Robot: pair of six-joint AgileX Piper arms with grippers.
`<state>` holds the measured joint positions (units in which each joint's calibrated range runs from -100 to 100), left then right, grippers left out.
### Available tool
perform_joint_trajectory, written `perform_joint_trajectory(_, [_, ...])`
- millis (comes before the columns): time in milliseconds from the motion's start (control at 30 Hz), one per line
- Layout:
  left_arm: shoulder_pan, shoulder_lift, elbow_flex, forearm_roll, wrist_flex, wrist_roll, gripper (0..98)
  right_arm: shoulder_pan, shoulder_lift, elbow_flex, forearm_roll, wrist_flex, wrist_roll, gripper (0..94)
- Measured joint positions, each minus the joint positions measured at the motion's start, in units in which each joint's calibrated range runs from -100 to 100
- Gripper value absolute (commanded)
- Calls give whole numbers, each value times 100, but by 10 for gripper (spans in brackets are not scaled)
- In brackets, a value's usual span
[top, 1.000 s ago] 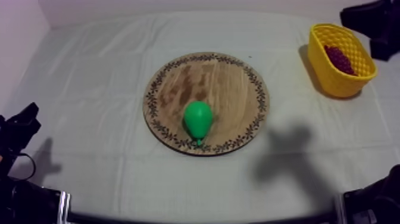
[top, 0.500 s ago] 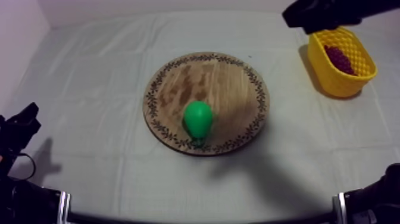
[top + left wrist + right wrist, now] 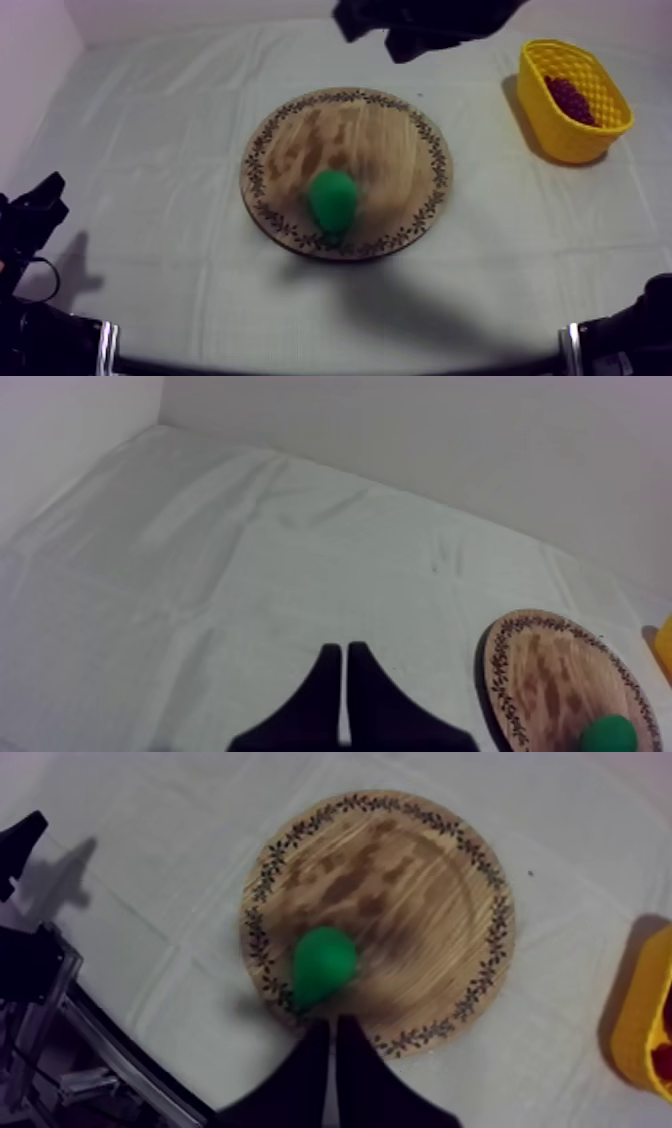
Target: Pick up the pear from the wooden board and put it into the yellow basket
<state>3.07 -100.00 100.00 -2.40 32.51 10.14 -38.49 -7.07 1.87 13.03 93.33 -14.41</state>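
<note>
The right jaws, pressed together, hang over the board (image 3: 420, 882); the pear (image 3: 322, 964) lies on it just beyond their tips. Spread them first, lower astride the pear's widest part, then close gently. The left jaws, also pressed together, rest well away from it.

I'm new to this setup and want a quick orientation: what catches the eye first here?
A bright green pear lies on the round wooden board at mid-table, near its front rim. A yellow basket with dark red grapes inside stands at the far right. The right tool, shut, hangs above the board.
</note>
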Motion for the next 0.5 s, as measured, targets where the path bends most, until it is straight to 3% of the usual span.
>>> perform_joint_trajectory(133, [0,0,0,0,0,0,1,-123,485,-416,48,341,-295,3])
perform_joint_trajectory(500, [0,0,0,0,0,0,1,-26,1633,-850,102,456,-912,2])
